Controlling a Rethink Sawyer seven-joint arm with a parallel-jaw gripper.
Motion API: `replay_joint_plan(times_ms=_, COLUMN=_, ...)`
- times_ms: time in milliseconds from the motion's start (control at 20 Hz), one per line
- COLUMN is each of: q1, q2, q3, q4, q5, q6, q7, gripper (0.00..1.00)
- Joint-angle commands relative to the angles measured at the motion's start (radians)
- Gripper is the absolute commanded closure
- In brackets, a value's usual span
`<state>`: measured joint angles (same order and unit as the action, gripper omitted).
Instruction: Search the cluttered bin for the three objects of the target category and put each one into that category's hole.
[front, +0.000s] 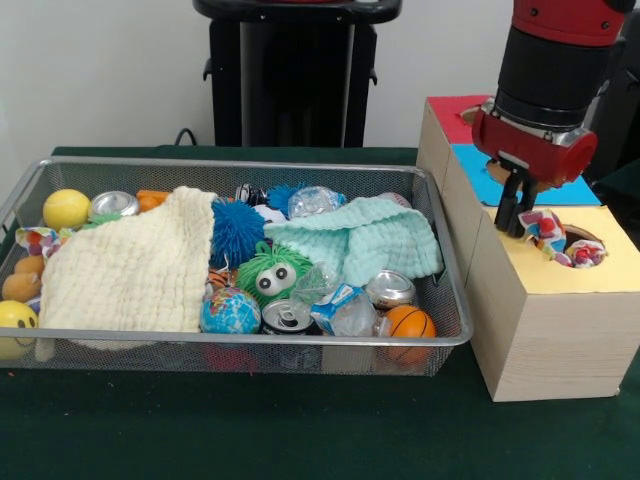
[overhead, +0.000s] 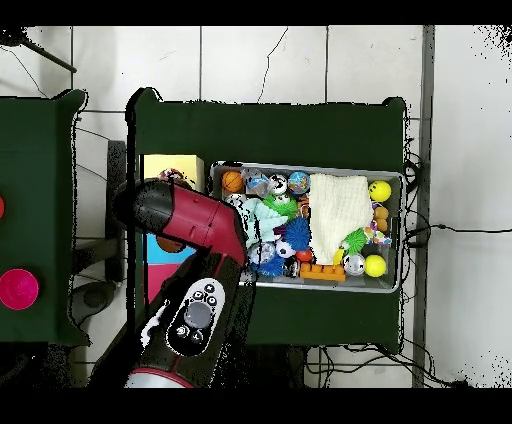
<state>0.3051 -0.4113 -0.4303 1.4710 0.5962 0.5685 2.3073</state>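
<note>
My gripper (front: 528, 225) hangs over the yellow section (front: 560, 275) of the wooden box, at the left rim of its round hole (front: 585, 245). It is shut beside a small piece of cloth with a multicoloured pattern (front: 547, 228). The other end of the same cloth sticks out at the hole. In the overhead view the arm (overhead: 190, 222) covers the box and hides the gripper; only the yellow corner (overhead: 172, 166), a blue strip (overhead: 158, 250) and a red part of the box show.
The wire bin (front: 240, 166) holds a cream cloth (front: 130, 265), a mint cloth (front: 365, 238), a blue spiky ball (front: 237, 230), a green fuzzy ball (front: 270, 275), a globe ball (front: 230, 312), a basketball (front: 410, 322), cans and yellow balls. Blue (front: 478, 170) and red (front: 455, 115) box sections lie behind.
</note>
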Motion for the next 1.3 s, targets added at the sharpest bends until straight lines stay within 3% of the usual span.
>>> replay_joint_plan(times_ms=50, q1=0.019, q2=0.128, q3=0.073, q4=-0.13, q5=0.059, q6=0.088, q7=0.357, gripper=1.0)
replay_joint_plan(times_ms=350, q1=0.027, q2=0.083, q3=0.025, q4=-0.12, q5=0.042, q6=0.158, q7=0.351, gripper=1.0)
replay_joint_plan(times_ms=700, q1=0.026, q2=-0.126, q3=-0.045, q4=0.009, q5=-0.025, q6=0.324, q7=0.259, gripper=1.0)
replay_joint_plan(times_ms=1050, q1=0.006, q2=-0.171, q3=-0.055, q4=0.034, q5=-0.045, q6=0.341, q7=0.212, gripper=1.0)
replay_joint_plan(times_ms=1150, q1=-0.005, q2=-0.169, q3=-0.046, q4=0.052, q5=-0.048, q6=0.299, q7=0.186, gripper=1.0)
replay_joint_plan(times_ms=1300, q1=-0.053, q2=-0.153, q3=0.024, q4=0.121, q5=-0.031, q6=0.149, q7=0.101, gripper=1.0)
